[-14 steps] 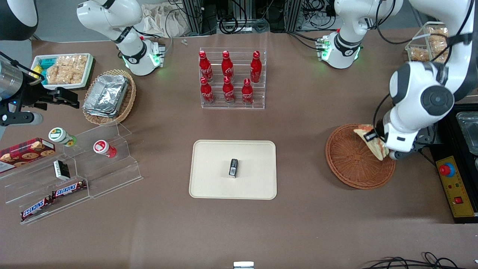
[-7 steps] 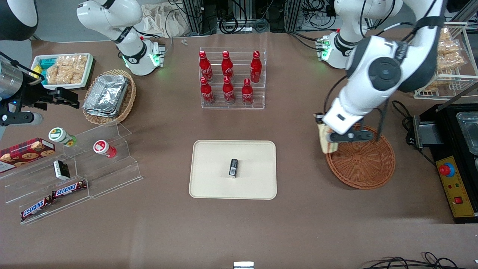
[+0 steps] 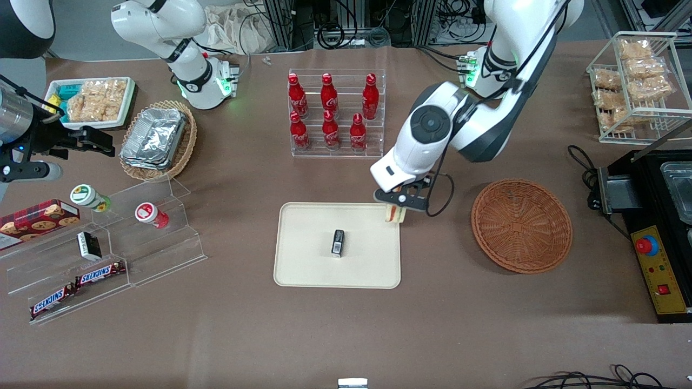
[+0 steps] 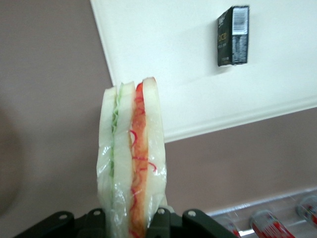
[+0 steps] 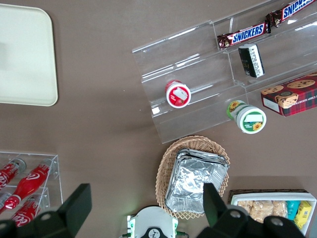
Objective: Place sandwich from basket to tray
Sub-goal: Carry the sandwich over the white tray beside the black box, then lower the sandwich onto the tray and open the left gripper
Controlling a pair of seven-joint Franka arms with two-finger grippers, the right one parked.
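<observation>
you've carried the sandwich (image 3: 395, 214) clear out of the basket (image 3: 521, 226) in the last sec, so the basket's now empty, well off toward the working arm's end, and the gripper (image 3: 399, 203) hangs w/ its fingers clamped on the wedge, tip pointing down, right over the tray (image 3: 308, 265) corner. transport's basically done imo, what's left is lower + let go. the tray rim runs right under the tip, so nudge inward; plenty of bare tray between you & the small black pack (image 3: 338, 242) at its middle.
</observation>
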